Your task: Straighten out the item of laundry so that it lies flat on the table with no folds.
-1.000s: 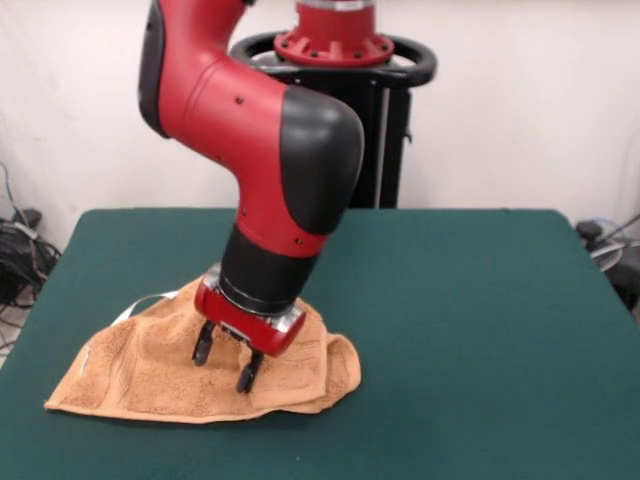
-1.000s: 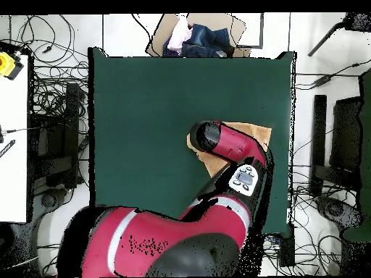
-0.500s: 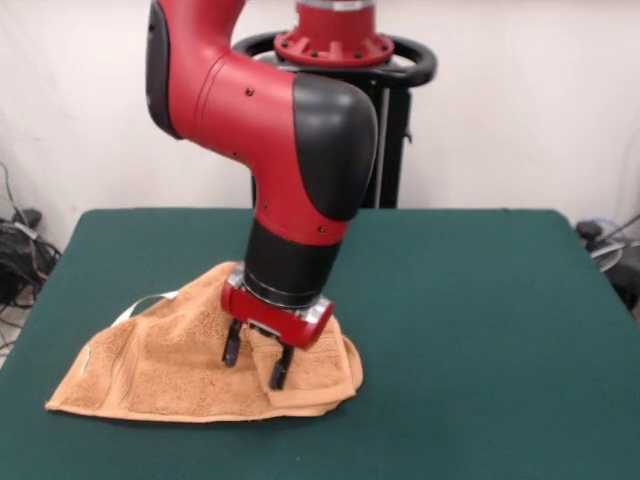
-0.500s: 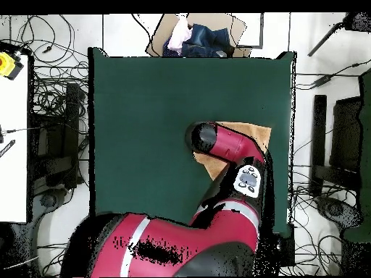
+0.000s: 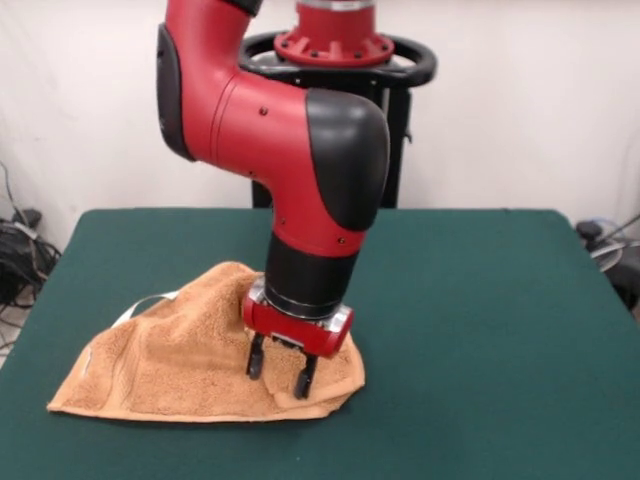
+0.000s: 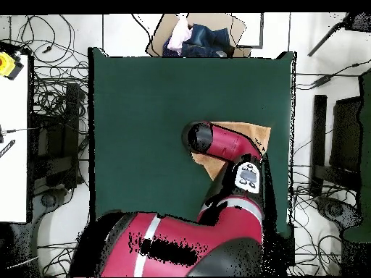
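The orange-tan towel (image 5: 170,355) lies rumpled and folded on the green table (image 5: 470,330) at its front left in the front view, with a raised ridge near its middle. My gripper (image 5: 281,370) is open, its two fingers spread and pointing down onto the towel's right end. In the overhead view the arm (image 6: 224,148) covers most of the towel (image 6: 259,133), and the gripper is hidden under it.
A white strap or label loop (image 5: 145,302) sticks out at the towel's far left edge. A cardboard box with clothes (image 6: 192,36) sits beyond the table's far edge in the overhead view. Cables lie around the table.
My gripper has moved to the right across the towel in the front view, toward its right end, staying open and low over the cloth. The towel's top layer at its right end has shifted right, covering most of the rounded part that stuck out beyond it.
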Tool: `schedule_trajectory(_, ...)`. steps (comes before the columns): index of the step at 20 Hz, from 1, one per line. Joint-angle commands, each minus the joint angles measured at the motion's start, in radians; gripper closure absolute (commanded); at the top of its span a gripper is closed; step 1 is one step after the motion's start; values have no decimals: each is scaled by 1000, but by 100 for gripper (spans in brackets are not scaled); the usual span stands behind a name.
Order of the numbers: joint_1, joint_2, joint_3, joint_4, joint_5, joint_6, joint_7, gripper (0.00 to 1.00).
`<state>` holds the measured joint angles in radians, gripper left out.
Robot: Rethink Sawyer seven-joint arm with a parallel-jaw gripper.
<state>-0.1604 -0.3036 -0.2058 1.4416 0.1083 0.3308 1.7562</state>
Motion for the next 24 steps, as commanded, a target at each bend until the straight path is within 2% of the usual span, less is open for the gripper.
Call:
schedule_trajectory(1,-60,33,198,95,-59,-51,29,0)
schedule_trajectory(7,-113,65,241,89,-126,-114,17,0)
schedule_trajectory(11,-132,81,260,69,-165,-109,7,0)
schedule_trajectory(18,-127,88,267,59,-206,-133,58,0)
schedule_trajectory(19,-120,89,261,56,-212,-145,76,100)
schedule_trajectory(24,-100,88,238,42,-211,-111,76,100)
